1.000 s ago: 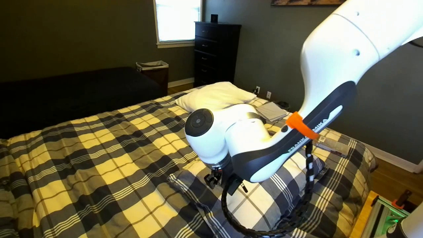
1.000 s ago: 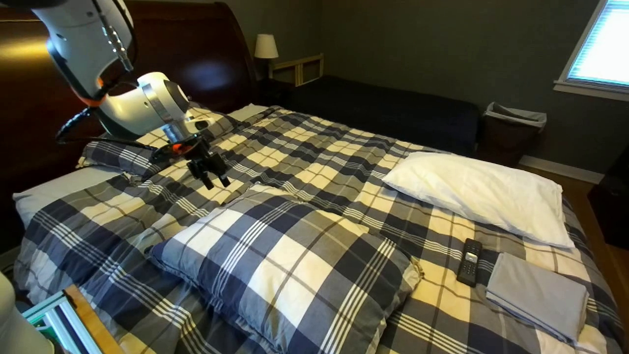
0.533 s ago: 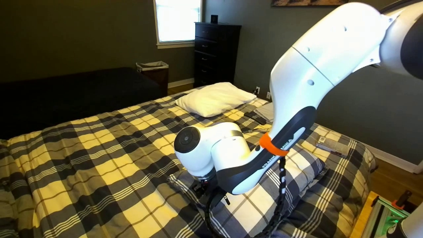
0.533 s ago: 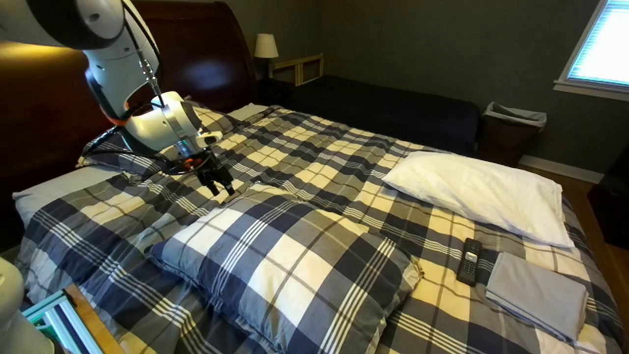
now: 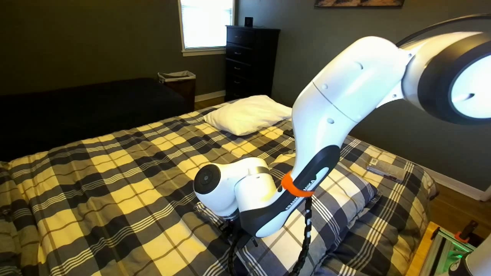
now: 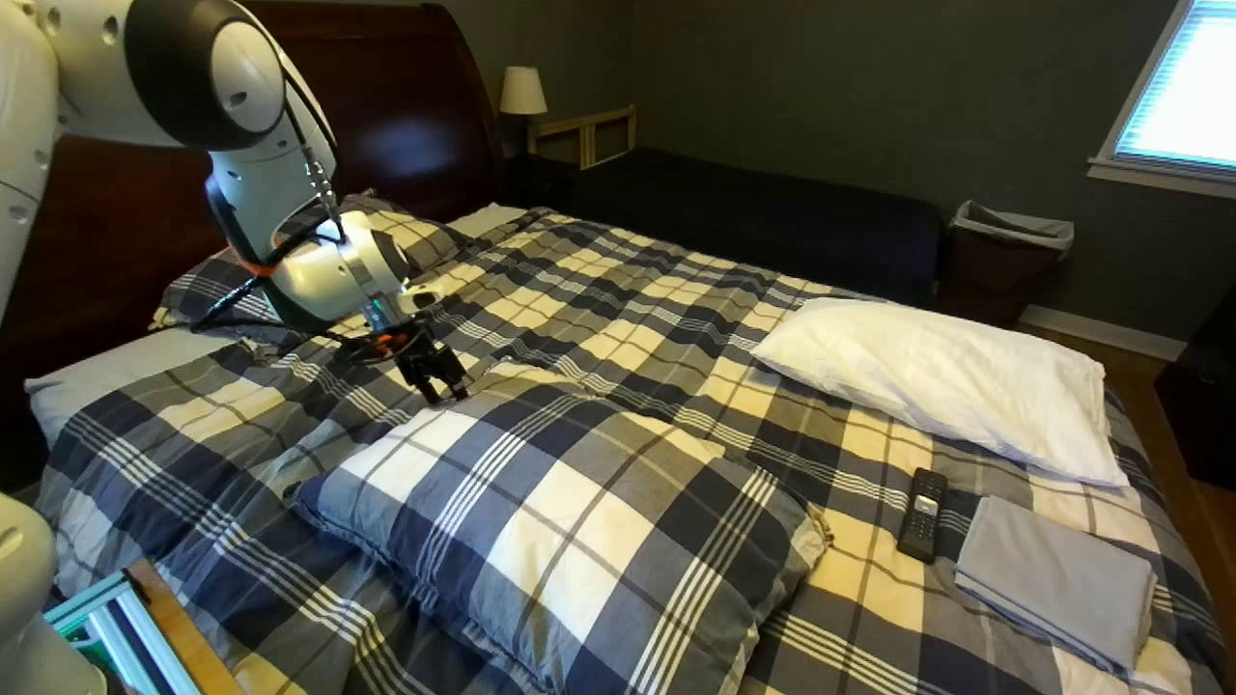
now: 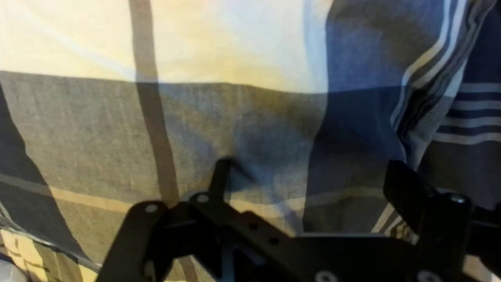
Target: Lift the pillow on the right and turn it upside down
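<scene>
The navy, grey and white plaid pillow (image 6: 579, 521) lies puffed on the bed in an exterior view. In another exterior view my arm covers much of the pillow (image 5: 337, 191). My gripper (image 6: 447, 394) points down at the pillow's edge nearest the headboard, close to a corner. In the wrist view the pillow (image 7: 235, 109) fills most of the picture. There my gripper (image 7: 308, 164) has its two fingers wide apart, with pillow fabric beneath and no fabric pinched. Whether the fingertips touch the fabric I cannot tell. The pillow's underside is hidden.
The plain white pillow (image 6: 946, 381), a black remote (image 6: 924, 516) and a folded grey cloth (image 6: 1057, 579) lie on the plaid bedspread (image 6: 618, 338). More plaid pillows (image 6: 241, 294) rest by the headboard (image 6: 406, 116). A flat packet (image 5: 386, 170) lies near the bed's edge.
My arm has reached out and lowered. The gripper has come down from above the bedspread to the pillow's headboard-side edge. The pillow has not visibly moved.
</scene>
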Controlling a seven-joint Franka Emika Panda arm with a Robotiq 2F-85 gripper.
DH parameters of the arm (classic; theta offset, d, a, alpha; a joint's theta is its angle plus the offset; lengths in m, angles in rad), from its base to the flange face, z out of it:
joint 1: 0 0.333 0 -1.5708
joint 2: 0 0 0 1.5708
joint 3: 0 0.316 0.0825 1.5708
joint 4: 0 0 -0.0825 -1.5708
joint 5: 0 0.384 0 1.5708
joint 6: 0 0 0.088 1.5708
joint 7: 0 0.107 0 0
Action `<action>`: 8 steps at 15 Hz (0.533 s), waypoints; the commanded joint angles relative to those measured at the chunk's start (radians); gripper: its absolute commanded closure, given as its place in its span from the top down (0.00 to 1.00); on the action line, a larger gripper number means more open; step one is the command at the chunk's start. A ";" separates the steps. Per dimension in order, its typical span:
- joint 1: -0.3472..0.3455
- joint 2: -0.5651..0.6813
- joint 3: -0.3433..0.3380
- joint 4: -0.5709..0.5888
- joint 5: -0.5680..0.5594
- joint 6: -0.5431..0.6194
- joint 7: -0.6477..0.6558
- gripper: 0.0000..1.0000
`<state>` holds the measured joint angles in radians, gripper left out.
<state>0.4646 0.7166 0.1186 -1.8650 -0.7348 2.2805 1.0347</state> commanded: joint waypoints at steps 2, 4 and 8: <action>0.024 0.104 -0.018 0.095 0.057 -0.066 -0.036 1.00; 0.029 0.135 -0.023 0.127 0.082 -0.123 -0.058 0.93; 0.028 0.158 -0.023 0.169 0.127 -0.190 -0.101 0.50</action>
<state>0.4819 0.8348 0.1042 -1.7450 -0.6608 2.1359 0.9761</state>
